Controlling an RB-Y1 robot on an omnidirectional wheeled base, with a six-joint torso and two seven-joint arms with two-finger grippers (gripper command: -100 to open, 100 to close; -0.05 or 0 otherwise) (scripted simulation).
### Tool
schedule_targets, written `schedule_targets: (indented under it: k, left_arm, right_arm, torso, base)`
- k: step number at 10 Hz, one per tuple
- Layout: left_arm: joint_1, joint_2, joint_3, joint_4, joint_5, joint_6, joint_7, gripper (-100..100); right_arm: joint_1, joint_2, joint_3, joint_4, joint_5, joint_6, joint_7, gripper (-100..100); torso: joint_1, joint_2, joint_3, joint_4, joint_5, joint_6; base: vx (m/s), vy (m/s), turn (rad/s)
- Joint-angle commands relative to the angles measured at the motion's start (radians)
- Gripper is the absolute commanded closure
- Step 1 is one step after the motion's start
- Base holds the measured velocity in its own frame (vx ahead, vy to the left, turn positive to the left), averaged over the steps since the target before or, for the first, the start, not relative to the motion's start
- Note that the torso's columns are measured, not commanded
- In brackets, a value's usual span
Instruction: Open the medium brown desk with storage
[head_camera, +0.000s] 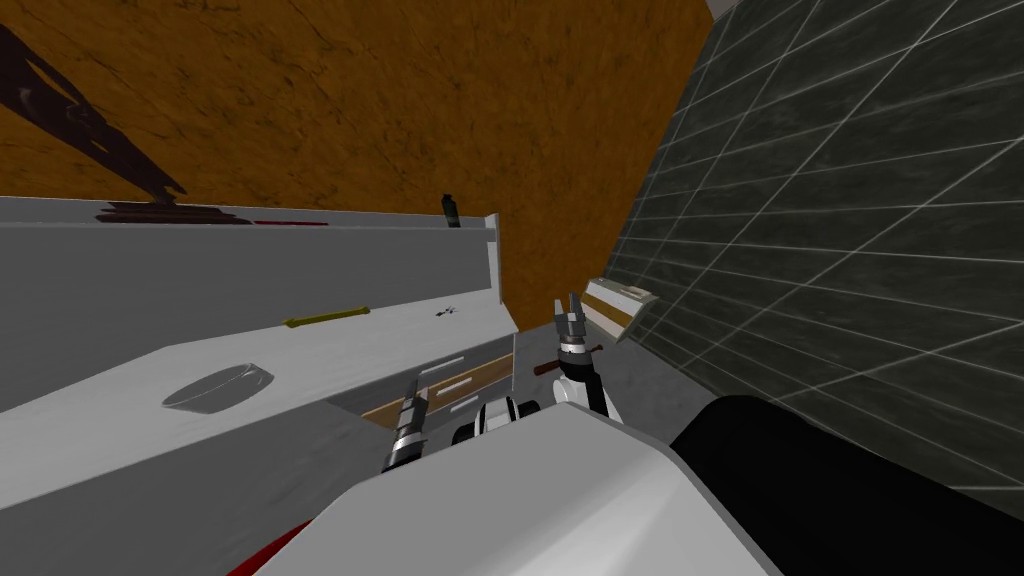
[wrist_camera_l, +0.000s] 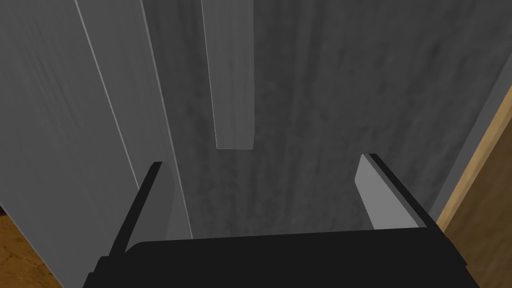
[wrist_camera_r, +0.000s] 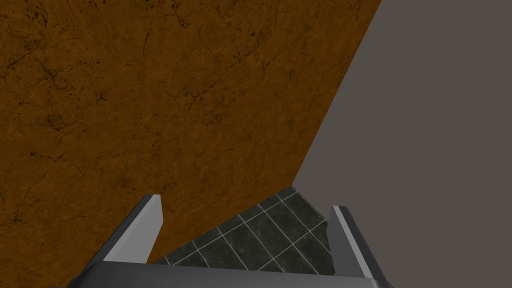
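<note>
Desk (head_camera: 330, 355) is to my left and ahead, drawn plain grey rather than brown, with a raised back panel. On its top, farthest left, sits a shallow round grey dish (head_camera: 218, 388). Further right lies a thin yellowish stick (head_camera: 327, 317), and a small dark bottle (head_camera: 451, 210) stands upright on the back ledge. The desk's front face drops away at the right end of the top. It carries pale bar handles (head_camera: 468, 383) and a tan middle drawer front between grey ones. My left gripper (head_camera: 414, 384) is low against this front, pointing at it. In the left wrist view this gripper (wrist_camera_l: 260, 162) has its fingers spread about a third of the frame apart, with nothing between them. The grey front panel (wrist_camera_l: 320, 100) lies just ahead, and the end of one pale bar handle (wrist_camera_l: 232, 90) sits beyond the fingertips without touching either finger. My right gripper (head_camera: 567, 306) is further right, raised clear of the desk, and holds nothing. In the right wrist view its fingers (wrist_camera_r: 145, 225) are likewise wide apart. A dark reddish rod (head_camera: 545, 368) lies on the floor beside that arm. Right of it, a white-and-tan box shape (head_camera: 620, 300) sits against the dark tiled wall (head_camera: 820, 250).
</note>
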Motion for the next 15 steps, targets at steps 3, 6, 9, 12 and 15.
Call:
schedule_targets:
  k: [3, 6, 9, 12, 15]
  left_arm:
    - [-0.01, 0.003, 0.004, -0.025, 0.003, 0.033, 0.003, -100]
    - [0.003, 0.008, 0.0, -0.032, 0.001, 0.03, 0.009, 100]
    - [0.02, 0.017, -0.005, -0.074, -0.001, 0.054, 0.02, 100]
    - [-0.001, 0.053, 0.002, -0.074, 0.005, 0.074, 0.018, -100]
    - [-0.028, 0.022, 0.015, -0.07, 0.011, 0.12, 0.016, -100]
  right_arm:
    - [0.0, 0.0, 0.0, 0.0, 0.0, 0.0, 0.0, 0]
    - [0.0, 0.0, 0.0, 0.0, 0.0, 0.0, 0.0, 0]
    - [-0.001, 0.0, 0.0, 0.0, 0.0, 0.0, 0.0, 0]
    - [0.0, 0.0, 0.0, 0.0, 0.0, 0.0, 0.0, 0]
    - [0.0, 0.0, 0.0, 0.0, 0.0, 0.0, 0.0, 0]
  torso:
    - [-0.001, -0.001, -0.001, 0.0, 0.0, 0.0]
    - [0.0, 0.0, 0.0, 0.0, 0.0, 0.0]
    - [0.0, 0.003, 0.002, 0.001, 0.0, 0.0]
    - [-0.001, -0.012, -0.007, -0.003, 0.0, 0.0]
    - [0.002, -0.005, -0.003, -0.001, 0.001, 0.0]
  base:
    - [0.039, 0.001, -0.003]
    - [-0.056, -0.013, 0.01]
    - [-0.216, -0.037, 0.02]
    - [0.001, -0.042, -0.004]
    - [0.162, 0.007, 0.006]
